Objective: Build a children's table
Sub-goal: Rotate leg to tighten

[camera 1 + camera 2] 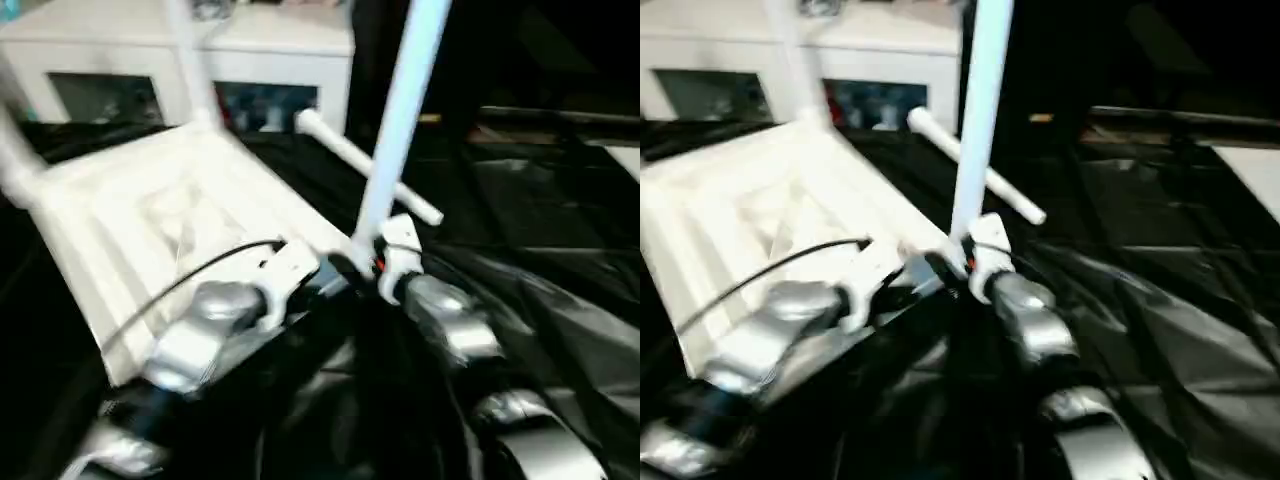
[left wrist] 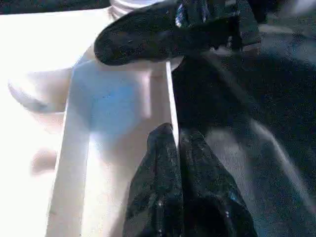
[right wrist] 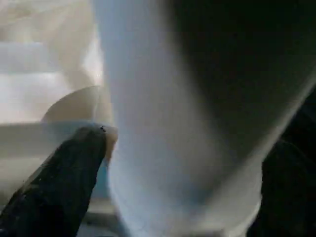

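Two forearms clad in rounded, brushed-silver housings are seen, each built of segments joined by darker bands. The left forearm (image 1: 205, 335) ends in a white angular wrist bracket, along which a thin black cable is routed in a loose arc toward the elbow. The right forearm (image 1: 450, 320) carries a similar white bracket with a small red-orange mark beside it. The left tool (image 2: 180, 143) is formed of two black fingers (image 2: 158, 192) with a matt, slightly speckled surface and rounded tips. One black finger of the right tool (image 3: 59, 182) is likewise dark and blunt-ended.
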Controlling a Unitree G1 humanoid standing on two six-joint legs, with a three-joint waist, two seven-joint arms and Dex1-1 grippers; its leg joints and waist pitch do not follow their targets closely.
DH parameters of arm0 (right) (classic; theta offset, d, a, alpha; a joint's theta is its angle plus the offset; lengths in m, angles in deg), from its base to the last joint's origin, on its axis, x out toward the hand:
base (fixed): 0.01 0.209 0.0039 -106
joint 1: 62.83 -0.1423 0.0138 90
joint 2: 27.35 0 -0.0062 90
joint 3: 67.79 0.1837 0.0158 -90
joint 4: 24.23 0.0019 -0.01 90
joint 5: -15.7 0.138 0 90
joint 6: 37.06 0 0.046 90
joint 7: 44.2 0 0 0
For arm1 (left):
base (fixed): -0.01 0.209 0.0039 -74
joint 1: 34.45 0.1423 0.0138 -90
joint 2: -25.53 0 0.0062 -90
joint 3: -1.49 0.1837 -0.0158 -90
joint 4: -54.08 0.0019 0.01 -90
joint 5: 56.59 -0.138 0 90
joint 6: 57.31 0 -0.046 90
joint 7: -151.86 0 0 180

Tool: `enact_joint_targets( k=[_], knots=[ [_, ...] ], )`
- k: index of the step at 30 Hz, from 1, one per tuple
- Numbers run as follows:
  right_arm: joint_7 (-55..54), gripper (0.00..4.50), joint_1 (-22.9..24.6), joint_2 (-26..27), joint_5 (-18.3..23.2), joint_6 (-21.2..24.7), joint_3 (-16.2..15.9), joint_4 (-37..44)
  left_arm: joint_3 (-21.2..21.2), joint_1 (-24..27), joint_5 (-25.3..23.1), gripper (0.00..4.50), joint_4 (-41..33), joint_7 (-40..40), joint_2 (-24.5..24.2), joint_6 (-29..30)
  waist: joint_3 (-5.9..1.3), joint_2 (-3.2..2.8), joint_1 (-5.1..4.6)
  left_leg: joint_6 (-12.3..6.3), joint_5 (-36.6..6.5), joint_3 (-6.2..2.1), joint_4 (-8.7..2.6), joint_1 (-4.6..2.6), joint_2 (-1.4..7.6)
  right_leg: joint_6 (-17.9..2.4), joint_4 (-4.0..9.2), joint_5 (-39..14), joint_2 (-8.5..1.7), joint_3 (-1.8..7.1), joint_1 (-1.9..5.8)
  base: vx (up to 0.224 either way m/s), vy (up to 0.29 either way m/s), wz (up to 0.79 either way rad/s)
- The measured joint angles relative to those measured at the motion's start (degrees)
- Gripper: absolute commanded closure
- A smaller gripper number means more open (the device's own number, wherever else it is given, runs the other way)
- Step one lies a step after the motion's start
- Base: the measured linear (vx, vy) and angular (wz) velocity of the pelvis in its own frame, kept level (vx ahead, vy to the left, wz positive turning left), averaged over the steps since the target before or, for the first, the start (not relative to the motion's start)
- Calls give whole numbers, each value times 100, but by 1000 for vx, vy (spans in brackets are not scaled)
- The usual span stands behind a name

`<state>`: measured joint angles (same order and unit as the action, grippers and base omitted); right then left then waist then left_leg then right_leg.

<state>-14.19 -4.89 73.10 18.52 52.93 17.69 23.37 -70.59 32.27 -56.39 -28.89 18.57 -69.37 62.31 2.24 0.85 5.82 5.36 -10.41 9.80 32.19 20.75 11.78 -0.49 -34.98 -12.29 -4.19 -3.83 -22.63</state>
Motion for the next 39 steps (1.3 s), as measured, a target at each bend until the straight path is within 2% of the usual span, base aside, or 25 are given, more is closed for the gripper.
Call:
enact_joint_targets(
  k=[3, 5, 9, 14, 23, 27, 28, 39],
  knots=[
    [1059, 3, 419, -587, 97, -13, -271, 774, 5, 172, 174, 450, -161, 664, -440, -359, 2, -3, 70, -22, -12, 0, 31, 45, -2, 1, 2, 0, -5, 5, -25, 0, 0, 0],
    [1529, 3, 586, -767, 167, -3, -379, 1051, 2, 244, 240, 450, -222, 907, -596, -458, 2, -3, 82, -34, -17, 3, 44, 51, -2, 1, -2, 1, -6, 12, -23, 0, 0, 0],
    [2314, 3, 840, -1119, 435, 204, -511, 1585, 7, 286, 331, 450, -223, 1276, -841, -618, 5, -2, 64, -31, -17, 4, 58, 52, 1, 2, -7, 2, -9, 12, -21, 0, 0, 0],
    [2958, 3, 1019, -1465, 531, 259, -637, 1930, -2, 366, 463, 450, -219, 1630, -1069, -803, 8, -4, 65, -29, -16, 4, 68, 47, 7, 4, -27, 3, -9, 12, -20, 0, 0, 0],
    [3231, 3, 1018, -1432, 686, 314, -655, 1983, -8, 370, 539, 450, -218, 1873, -1168, -831, 9, -2, 76, -27, -15, 3, 101, 49, 9, 3, -56, 3, -11, 13, -19, 0, 0, 0],
    [3243, 39, 1016, -1386, 685, 313, -663, 1965, -7, 384, 575, 450, -218, 1894, -1170, -831, 9, -2, 77, -27, -15, 3, 117, 49, 10, 3, -70, 3, -12, 15, -19, 0, 0, 0],
    [3239, 61, 998, -1378, 678, 300, -674, 1924, -7, 387, 575, 450, -218, 1902, -1171, -832, 9, -1, 75, -27, -15, 2, 124, 49, 11, 3, -76, 3, -12, 15, -20, 0, 0, 0],
    [3283, 137, 949, -1349, 654, 201, -722, 1742, -7, 389, 576, 450, -218, 1931, -1182, -833, 9, -1, 66, -27, -15, -1, 142, 45, 12, 3, -104, 3, -14, 17, -20, 0, 0, 0]
  ],
)
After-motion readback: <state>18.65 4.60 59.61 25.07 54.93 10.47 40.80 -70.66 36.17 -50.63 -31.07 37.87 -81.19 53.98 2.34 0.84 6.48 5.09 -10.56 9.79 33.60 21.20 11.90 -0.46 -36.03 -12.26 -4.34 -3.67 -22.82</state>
